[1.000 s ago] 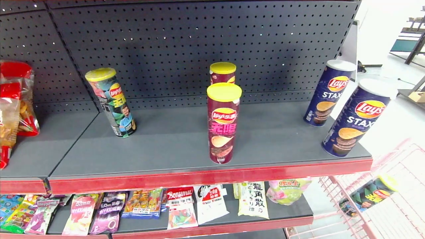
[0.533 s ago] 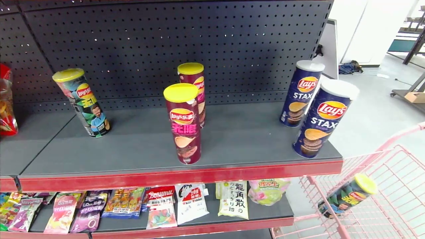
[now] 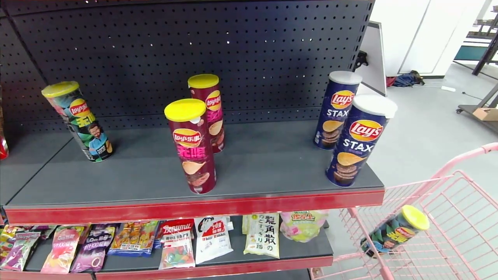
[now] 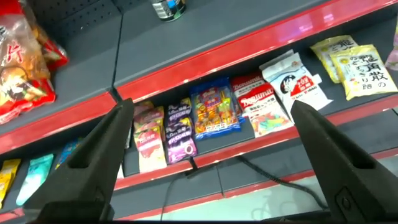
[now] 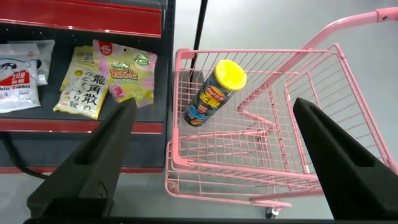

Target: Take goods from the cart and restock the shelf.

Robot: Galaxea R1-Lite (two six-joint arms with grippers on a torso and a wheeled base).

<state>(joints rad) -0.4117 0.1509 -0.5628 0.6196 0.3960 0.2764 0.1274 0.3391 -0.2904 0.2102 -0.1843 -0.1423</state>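
A dark can with a yellow lid [image 3: 395,231] lies on its side in the pink wire cart [image 3: 488,147] at the lower right. In the right wrist view the same can [image 5: 214,93] leans in the cart [image 5: 261,51], and my right gripper [image 5: 211,162] hangs open above and in front of it, holding nothing. The grey upper shelf [image 3: 253,163] carries a matching dark can [image 3: 76,120] at the left, two maroon cans [image 3: 190,146] [image 3: 208,111] in the middle and two blue cans [image 3: 336,109] [image 3: 360,140] at the right. My left gripper [image 4: 211,162] is open before the lower shelf.
Snack bags [image 3: 175,243] line the lower shelf, also seen as snack bags [image 4: 214,112] under the left gripper. Red-packed bags [image 4: 25,68] stand on the upper shelf's left section. The shelf's red front edge [image 3: 194,206] juts out. Open grey floor [image 3: 424,136] lies to the right.
The head camera has moved to the right, so the whole picture has slid left and more of the cart shows. The cans themselves have not moved.
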